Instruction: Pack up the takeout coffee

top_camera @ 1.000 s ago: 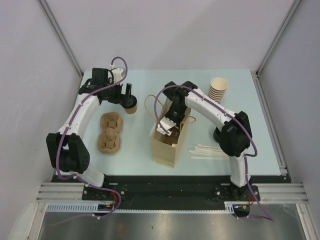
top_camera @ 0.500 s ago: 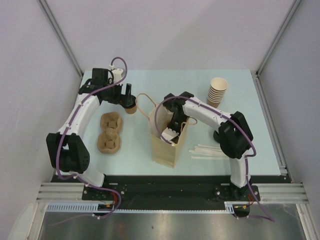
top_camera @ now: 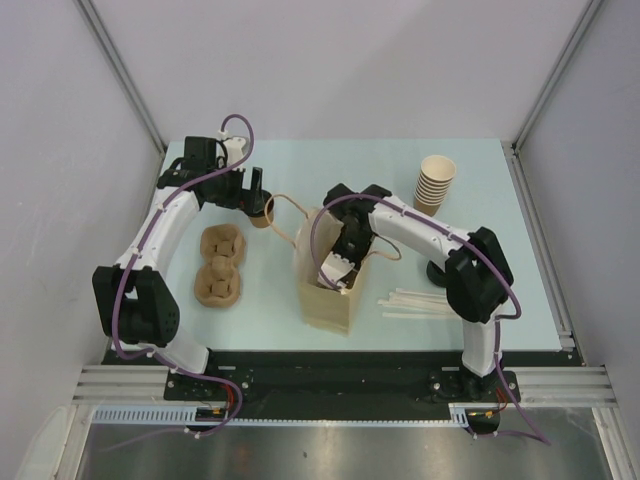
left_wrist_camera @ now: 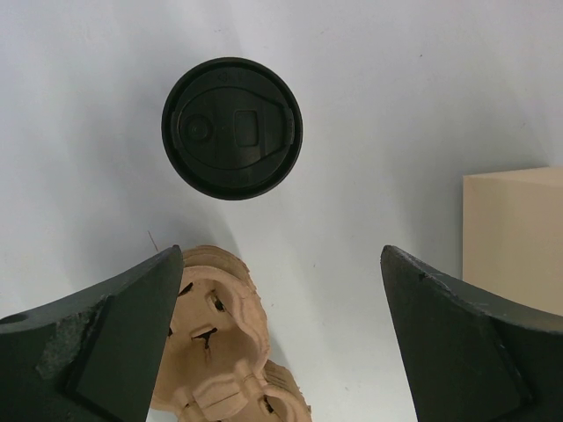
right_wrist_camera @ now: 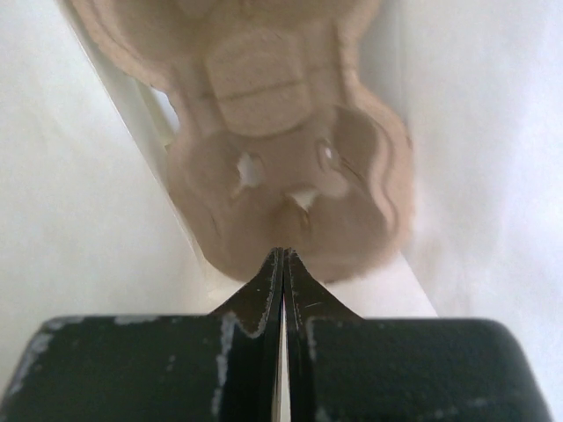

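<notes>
The takeout coffee (top_camera: 263, 216), a small tan cup with a black lid (left_wrist_camera: 232, 127), stands on the table at the back left. My left gripper (top_camera: 254, 193) hangs above and just beside it, open and empty; in the left wrist view its fingers (left_wrist_camera: 132, 334) spread wide below the lid. My right gripper (top_camera: 336, 268) reaches down into the open paper bag (top_camera: 322, 305). In the right wrist view it (right_wrist_camera: 282, 255) is shut on the edge of a pulp cup carrier (right_wrist_camera: 281, 149) inside the bag's white walls.
One pulp cup carrier lies left of the bag, also in the left wrist view (left_wrist_camera: 215, 352). A stack of lidless tan cups (top_camera: 435, 183) stands back right. White stirrers (top_camera: 415, 302) lie right of the bag. One of the bag's handles (top_camera: 285, 215) sticks out toward the coffee.
My right gripper has gone lower into the bag with the carrier, and the bag has shifted a little to the left. The left arm has not moved.
</notes>
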Available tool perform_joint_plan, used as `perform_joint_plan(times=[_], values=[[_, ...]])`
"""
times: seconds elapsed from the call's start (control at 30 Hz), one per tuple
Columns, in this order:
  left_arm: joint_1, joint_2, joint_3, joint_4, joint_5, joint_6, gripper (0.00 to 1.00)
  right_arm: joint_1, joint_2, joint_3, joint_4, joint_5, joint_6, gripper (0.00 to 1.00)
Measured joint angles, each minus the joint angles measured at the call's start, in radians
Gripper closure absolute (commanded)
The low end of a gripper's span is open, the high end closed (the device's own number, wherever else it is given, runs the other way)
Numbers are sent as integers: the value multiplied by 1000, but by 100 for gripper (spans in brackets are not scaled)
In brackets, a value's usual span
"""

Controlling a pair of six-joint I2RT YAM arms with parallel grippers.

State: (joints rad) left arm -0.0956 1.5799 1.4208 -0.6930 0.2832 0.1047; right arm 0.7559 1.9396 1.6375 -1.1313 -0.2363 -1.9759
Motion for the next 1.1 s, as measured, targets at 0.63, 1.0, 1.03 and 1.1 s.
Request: perform_joint_plan(times=[0.63,1.0,1.03,1.1], values=[[0,68,115,12,2,-10,0,7,-161,60,7,-30,52,61],[0,140,210,-14,-21,-8,1,-20,-239,157,121,-69,237,21],[0,155,226,-18,-23,-8,0,-23,-252,157,133,-74,251,20],[0,187,254,-24,-27,-8,0,-29,-284,156,167,-85,291,16]])
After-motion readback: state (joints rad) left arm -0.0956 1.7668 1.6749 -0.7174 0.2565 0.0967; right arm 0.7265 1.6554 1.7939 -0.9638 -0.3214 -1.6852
